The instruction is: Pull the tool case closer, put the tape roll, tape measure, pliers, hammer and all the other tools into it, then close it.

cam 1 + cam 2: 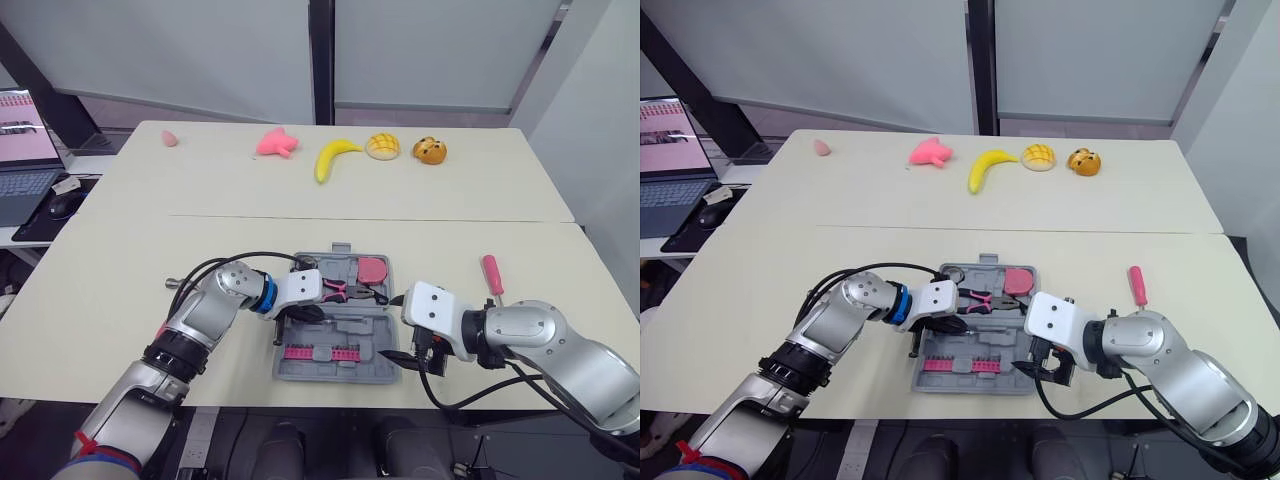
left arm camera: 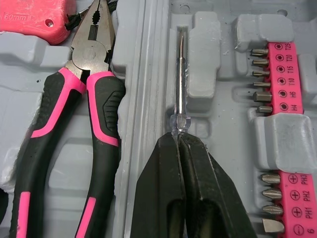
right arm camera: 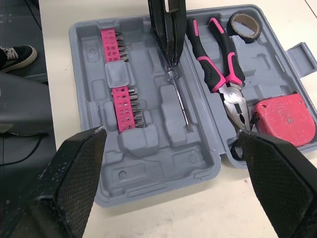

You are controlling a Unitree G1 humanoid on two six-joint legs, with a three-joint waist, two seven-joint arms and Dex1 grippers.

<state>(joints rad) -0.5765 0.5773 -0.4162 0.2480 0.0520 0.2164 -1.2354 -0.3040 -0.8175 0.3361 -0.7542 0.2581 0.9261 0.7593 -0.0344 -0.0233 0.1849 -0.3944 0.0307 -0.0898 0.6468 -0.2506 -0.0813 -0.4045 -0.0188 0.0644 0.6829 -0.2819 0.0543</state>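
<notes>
Pinching the clear end of a thin screwdriver (image 2: 182, 84), the left gripper (image 2: 177, 141) is clenched on it inside the open tool case (image 3: 148, 173), which lies at the middle of the worktop's (image 1: 120, 300) front edge. The shaft rests in a slot of the case's front half, beside the pink bit strips (image 3: 129, 106). The pliers (image 2: 94, 84), tape measure (image 3: 285, 119) and tape roll (image 3: 245, 25) lie in the rear half. The right gripper (image 3: 169, 134) hangs released, its fingers spread wide, just by the case's right side. A red-handled screwdriver (image 1: 492, 273) lies on the worktop to the right of the case, apart from it.
</notes>
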